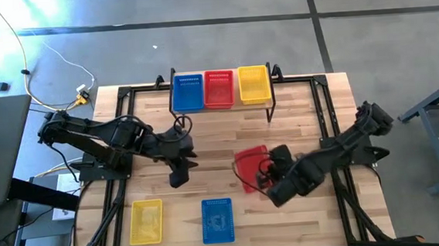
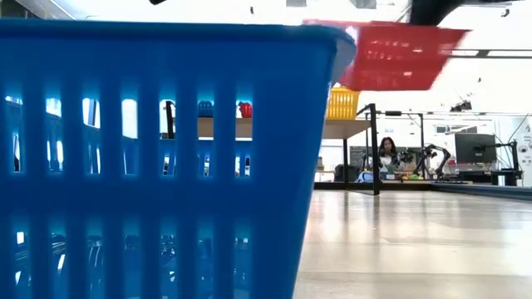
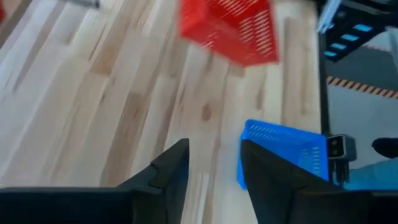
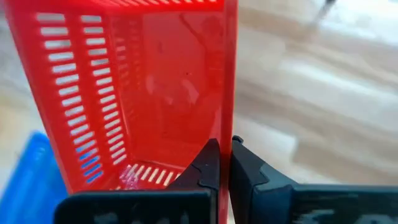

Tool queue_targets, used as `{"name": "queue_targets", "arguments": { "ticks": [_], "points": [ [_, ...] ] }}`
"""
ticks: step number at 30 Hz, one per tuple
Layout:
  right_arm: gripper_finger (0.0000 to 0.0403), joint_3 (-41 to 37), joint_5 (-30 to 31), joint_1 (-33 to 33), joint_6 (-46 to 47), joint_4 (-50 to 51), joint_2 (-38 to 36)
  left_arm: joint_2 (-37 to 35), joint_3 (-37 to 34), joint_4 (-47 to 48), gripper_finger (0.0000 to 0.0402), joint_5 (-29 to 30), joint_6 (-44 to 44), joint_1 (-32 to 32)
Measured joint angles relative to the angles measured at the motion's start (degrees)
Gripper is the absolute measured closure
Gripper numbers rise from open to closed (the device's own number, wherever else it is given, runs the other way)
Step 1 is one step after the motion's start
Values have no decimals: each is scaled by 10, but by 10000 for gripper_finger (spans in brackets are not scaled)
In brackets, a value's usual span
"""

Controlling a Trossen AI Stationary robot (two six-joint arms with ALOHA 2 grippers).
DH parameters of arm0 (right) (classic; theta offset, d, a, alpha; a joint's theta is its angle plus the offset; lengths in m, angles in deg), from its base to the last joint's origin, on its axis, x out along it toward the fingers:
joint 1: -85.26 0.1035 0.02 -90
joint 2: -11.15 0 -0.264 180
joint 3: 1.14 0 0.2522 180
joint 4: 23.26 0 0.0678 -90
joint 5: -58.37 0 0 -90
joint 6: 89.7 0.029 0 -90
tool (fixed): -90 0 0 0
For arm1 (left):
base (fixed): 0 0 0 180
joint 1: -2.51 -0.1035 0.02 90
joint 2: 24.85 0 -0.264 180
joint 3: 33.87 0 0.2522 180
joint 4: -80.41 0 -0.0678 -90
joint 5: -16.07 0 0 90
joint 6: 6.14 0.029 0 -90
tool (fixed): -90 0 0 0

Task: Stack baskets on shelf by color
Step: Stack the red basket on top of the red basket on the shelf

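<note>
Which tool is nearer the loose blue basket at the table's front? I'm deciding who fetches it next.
Left. The left tool, open and empty, hangs just behind the blue basket; the right tool sits farther to its right, shut on the red basket.

The left arm reaches in from the table's left side, elbow bent, its end effector [image 1: 178,175] pointing down near the middle with nothing between its parted fingers [image 3: 168,171]. The right arm stretches in from the right edge, angled toward the centre, its end effector [image 1: 266,178] raised above the table, fingers [image 4: 205,165] pinched tight on the wall of a red basket [image 1: 251,166].
</note>
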Motion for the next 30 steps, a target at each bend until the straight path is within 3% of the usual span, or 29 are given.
{"name": "queue_targets", "arguments": {
  "ticks": [9, 20, 30],
  "points": [
    [402, -1, 69, -63, -64, -87, 0, 22, 1, -78, 273, 34, 149, 50],
    [402, -2, 113, -129, -156, -199, 0, 75, 0, -78, 282, 126, 217, 78],
    [402, -2, 114, -168, -217, -265, 0, 97, 2, -92, 282, 232, 261, 101]
  ]
}}
